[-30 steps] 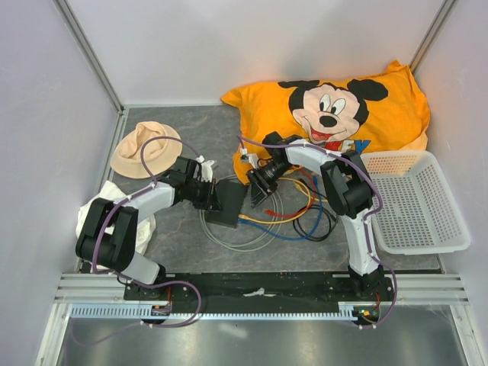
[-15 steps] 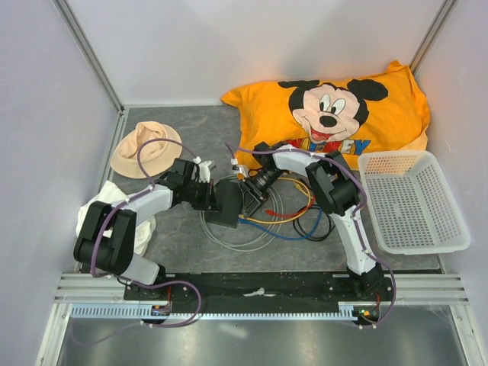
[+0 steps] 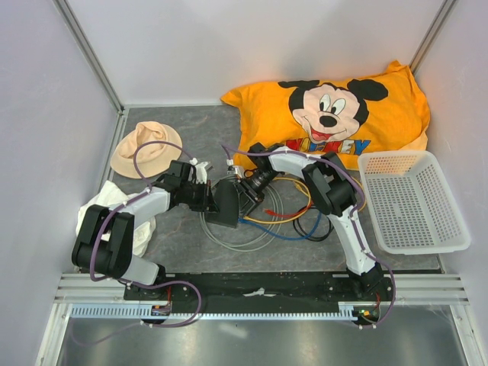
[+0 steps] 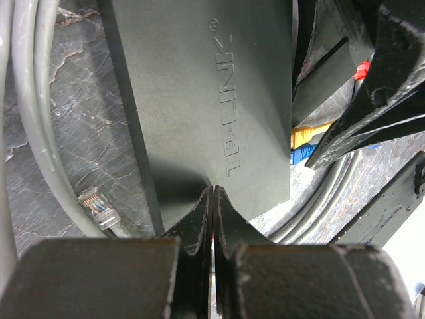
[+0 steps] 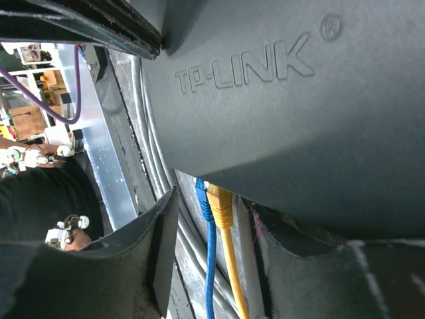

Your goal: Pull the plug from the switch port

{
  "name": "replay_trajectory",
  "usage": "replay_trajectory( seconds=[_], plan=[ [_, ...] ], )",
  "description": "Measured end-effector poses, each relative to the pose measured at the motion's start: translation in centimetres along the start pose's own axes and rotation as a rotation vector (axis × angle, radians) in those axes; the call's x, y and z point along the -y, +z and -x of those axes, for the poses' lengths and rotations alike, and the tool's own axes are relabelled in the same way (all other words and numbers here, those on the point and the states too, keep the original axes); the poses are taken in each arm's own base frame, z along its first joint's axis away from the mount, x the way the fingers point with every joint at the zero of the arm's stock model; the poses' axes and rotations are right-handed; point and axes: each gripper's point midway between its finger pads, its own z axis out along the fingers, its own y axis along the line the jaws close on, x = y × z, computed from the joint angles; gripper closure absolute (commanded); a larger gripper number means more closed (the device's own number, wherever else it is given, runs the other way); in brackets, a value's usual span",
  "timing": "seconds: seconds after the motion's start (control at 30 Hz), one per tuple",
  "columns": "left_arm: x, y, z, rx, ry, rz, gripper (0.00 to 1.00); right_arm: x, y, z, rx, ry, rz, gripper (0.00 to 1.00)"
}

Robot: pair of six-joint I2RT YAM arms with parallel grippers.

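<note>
The switch (image 3: 226,202) is a flat dark grey TP-LINK box lying on the mat. My left gripper (image 3: 210,197) is shut, and its tips (image 4: 212,193) rest on the switch's top (image 4: 212,100). My right gripper (image 3: 246,200) is open at the switch's right side. In the right wrist view the switch (image 5: 299,113) fills the top, with a blue plug (image 5: 202,194) and a yellow plug (image 5: 221,203) seated in its sockets. Both plugs lie between my open right fingers (image 5: 154,256), untouched. They also show in the left wrist view as the yellow plug (image 4: 304,135) and the blue plug (image 4: 302,156).
Coiled grey, blue, yellow, red and black cables (image 3: 293,217) lie right of the switch. A loose grey cable plug (image 4: 98,207) lies on the mat beside the switch. An orange Mickey pillow (image 3: 343,114) lies behind, a white mesh basket (image 3: 412,202) at the right, and a hat (image 3: 145,149) and white cloth (image 3: 103,206) at the left.
My right gripper has moved left, up to the switch's socket side. My left gripper has stayed on the switch, which shifted slightly.
</note>
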Motion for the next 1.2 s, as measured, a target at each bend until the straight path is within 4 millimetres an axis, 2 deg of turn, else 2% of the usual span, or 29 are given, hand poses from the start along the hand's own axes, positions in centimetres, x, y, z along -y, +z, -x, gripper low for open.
replay_trajectory(
  seconds=[0.37,1.2],
  plan=[
    [-0.10,-0.05,0.06,0.002,-0.006,0.002,0.98,0.33,0.38,0.30,0.002,0.020,-0.034,0.61],
    [-0.28,-0.13,0.10,0.005,-0.016,0.002,0.98,0.94,0.56,0.33,0.002,0.055,-0.059,0.93]
  ],
)
